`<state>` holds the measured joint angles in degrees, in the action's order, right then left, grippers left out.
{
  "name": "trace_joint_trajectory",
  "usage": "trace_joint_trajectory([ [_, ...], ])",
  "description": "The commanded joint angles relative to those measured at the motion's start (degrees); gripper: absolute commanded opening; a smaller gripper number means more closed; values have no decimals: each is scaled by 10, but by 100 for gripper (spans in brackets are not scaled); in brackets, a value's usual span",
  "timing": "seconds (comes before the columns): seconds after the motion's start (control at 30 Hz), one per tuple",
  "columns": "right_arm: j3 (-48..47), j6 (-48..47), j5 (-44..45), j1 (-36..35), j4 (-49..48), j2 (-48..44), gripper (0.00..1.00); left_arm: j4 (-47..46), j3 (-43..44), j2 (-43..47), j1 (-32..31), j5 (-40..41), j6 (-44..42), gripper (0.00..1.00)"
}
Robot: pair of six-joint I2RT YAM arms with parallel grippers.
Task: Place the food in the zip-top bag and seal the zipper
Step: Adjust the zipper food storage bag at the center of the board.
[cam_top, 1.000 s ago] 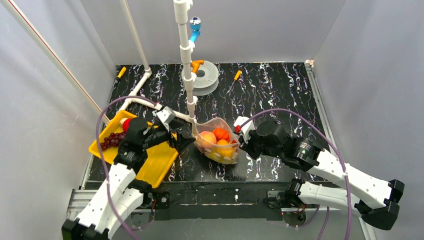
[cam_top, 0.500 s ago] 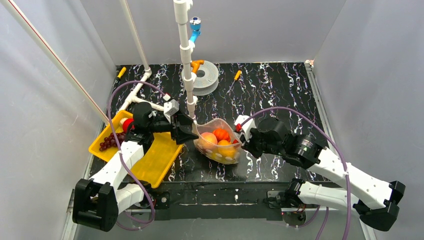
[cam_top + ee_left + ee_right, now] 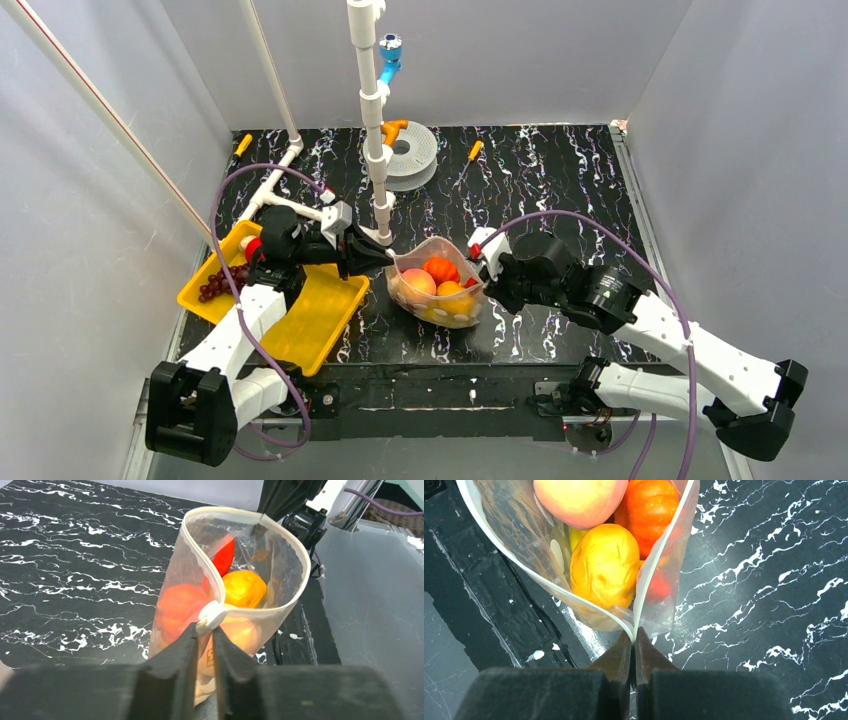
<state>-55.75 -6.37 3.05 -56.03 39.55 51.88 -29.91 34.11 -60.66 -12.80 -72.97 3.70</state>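
Tool on left (image 3: 204,634) pinched on bag (image 3: 280,570) corner under white tab (image 3: 212,615); right tool (image 3: 634,639) clamped on opposite corner, likely to hold mouth taut for zipper (image 3: 235,511). Bag stands on desk (image 3: 540,180) between arms, fruit (image 3: 604,565) inside. Grapes (image 3: 222,280) lie on yellow tray (image 3: 310,330), unbagged, so loading looks unfinished.

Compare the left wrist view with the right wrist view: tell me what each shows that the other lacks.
Left wrist only: the left gripper pinching the zip-top bag's rim by a white tab. Right wrist only: a peach seen bare, not through plastic. Both: the open bag, a yellow fruit inside it, the right gripper shut on the rim, and the black marbled tabletop.
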Motion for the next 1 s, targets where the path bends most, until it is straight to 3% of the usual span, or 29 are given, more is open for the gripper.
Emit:
trace_joint_trajectory([
  [0.0,-42,4,16,6,5,1,1,46,7,20,4,-1,-54,2],
  [0.2,-64,4,35,12,28,12,9,56,0,37,5,16,-62,0],
  [0.3,-71,7,24,12,30,16,25,43,-9,47,5,33,-54,0],
  [0.4,-87,5,-19,12,42,31,50,21,-15,51,5,35,-42,0],
  [0.47,-88,-3,-26,10,42,44,53,13,-18,50,5,35,-20,0],
  [0.6,-80,-7,5,7,40,65,47,25,-13,44,4,33,-20,0],
  [0.77,-68,-3,1,7,8,38,1,66,-9,43,4,25,-35,1],
  [0.97,-56,4,-5,8,-3,19,1,86,-6,25,-4,-4,-44,29],
])
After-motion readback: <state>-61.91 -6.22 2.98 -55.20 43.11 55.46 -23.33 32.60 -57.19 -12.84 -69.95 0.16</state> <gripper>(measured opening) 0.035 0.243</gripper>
